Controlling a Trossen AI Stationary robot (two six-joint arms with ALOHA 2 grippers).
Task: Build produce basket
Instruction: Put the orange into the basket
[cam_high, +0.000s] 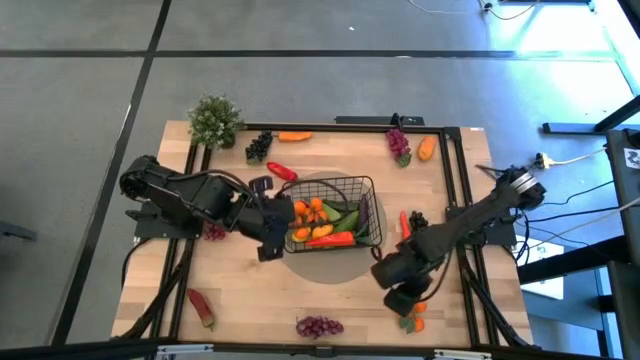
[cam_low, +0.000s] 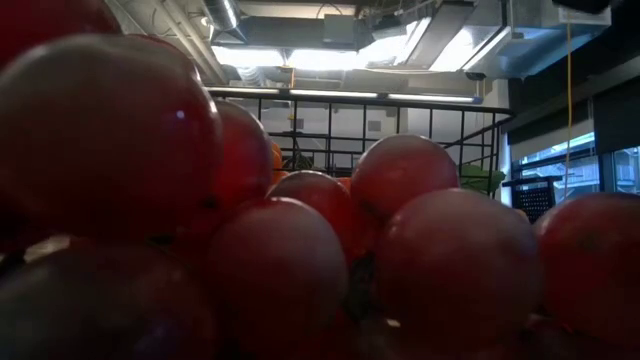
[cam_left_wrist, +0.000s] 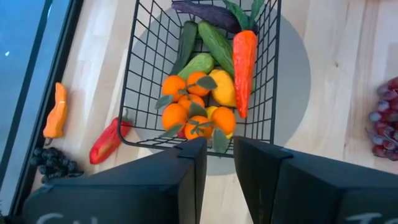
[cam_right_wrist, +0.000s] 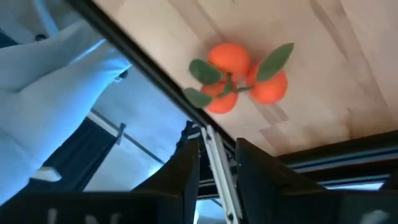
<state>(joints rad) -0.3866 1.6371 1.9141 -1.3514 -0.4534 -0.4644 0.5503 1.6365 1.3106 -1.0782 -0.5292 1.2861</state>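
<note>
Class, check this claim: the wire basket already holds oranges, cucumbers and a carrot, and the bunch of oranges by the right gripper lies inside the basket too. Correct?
Not quite. That bunch of oranges lies on the bare table near its edge, outside the basket, as the right wrist view shows. The rest stands.

Pale, matt wood grain runs across the table (cam_high: 240, 290). The basket (cam_left_wrist: 146, 74) is thin black wire, slightly glossy. Inside it, the oranges (cam_left_wrist: 186, 102) look like smooth, shiny plastic. Up close, the grapes (cam_low: 300, 260) are glossy, catching ceiling light.
</note>
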